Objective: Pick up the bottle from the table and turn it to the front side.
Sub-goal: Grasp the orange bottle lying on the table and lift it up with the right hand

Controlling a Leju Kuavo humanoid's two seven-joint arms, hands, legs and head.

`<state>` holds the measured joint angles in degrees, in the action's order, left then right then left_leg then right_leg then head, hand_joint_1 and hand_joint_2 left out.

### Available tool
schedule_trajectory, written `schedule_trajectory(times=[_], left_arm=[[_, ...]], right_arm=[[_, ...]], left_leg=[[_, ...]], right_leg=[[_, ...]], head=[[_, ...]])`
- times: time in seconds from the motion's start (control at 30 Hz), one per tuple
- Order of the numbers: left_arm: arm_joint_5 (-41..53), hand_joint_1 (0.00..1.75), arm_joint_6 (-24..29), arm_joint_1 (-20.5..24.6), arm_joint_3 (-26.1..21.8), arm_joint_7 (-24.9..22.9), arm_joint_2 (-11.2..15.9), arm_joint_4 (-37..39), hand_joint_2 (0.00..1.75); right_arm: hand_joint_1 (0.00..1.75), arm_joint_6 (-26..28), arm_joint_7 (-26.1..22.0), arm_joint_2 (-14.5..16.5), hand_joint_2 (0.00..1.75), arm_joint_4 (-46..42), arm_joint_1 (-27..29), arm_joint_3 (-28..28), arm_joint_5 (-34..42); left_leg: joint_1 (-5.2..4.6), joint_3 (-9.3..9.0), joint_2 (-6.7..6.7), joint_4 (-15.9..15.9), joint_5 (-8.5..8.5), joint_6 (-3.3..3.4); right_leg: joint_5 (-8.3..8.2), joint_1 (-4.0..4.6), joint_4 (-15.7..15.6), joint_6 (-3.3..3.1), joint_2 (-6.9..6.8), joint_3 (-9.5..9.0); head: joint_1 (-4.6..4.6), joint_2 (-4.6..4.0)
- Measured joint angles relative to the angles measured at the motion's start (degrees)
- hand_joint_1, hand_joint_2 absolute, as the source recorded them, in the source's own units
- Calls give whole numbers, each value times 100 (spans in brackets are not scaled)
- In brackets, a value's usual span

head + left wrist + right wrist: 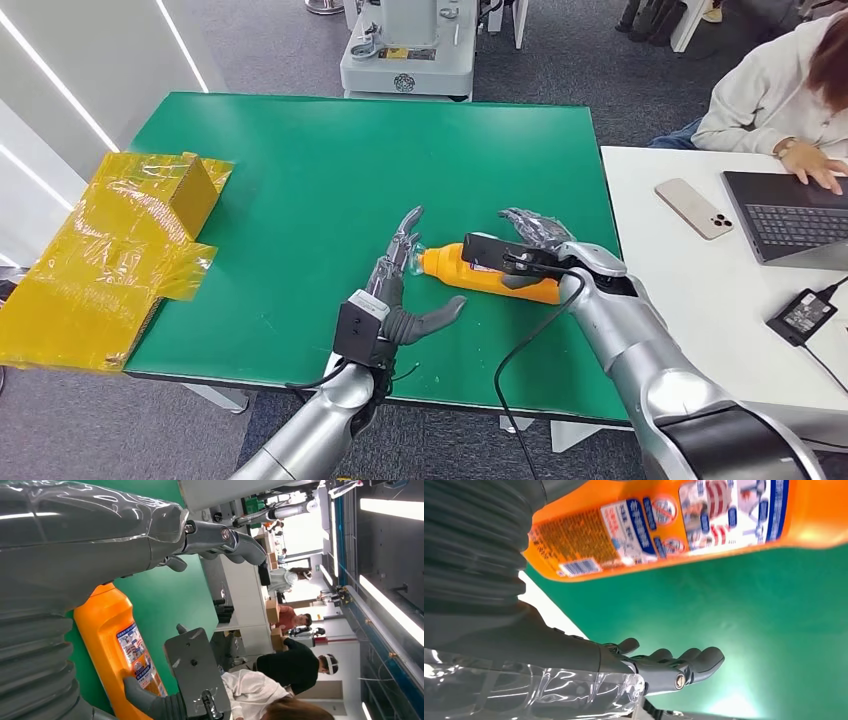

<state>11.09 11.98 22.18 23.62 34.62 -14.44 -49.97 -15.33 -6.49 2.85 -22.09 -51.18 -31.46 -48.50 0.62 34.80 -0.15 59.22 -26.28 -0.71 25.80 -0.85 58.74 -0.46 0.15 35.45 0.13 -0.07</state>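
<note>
— How is the head view set?
— It is taken from high on the body, aimed forward and down; the green surface is seen whole, with both arms entering from below and a white desk at the right.

— And the wrist views?
— Each is mounted close behind its own hand and is turned. From the left wrist, the left hand is seen very near, with the room stretching beyond the surface's edge. From the right wrist, the right hand is seen close over the green cloth.

— What is shared?
— The orange bottle and the green surface are caught in all three.
</note>
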Motion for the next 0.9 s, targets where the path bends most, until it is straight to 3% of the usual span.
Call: schedule_trajectory(times=[0.9], left_arm=[[-250, 0, 50, -136, -30, -35, 62, 161, 175]], right_arm=[[0, -139, 171, 78, 175, 299, 324, -554, -133]], left_leg=[[0, -3, 1, 0, 0, 0]], right_leg=[[0, 0, 0, 0, 1, -1]], head=[[0, 0]])
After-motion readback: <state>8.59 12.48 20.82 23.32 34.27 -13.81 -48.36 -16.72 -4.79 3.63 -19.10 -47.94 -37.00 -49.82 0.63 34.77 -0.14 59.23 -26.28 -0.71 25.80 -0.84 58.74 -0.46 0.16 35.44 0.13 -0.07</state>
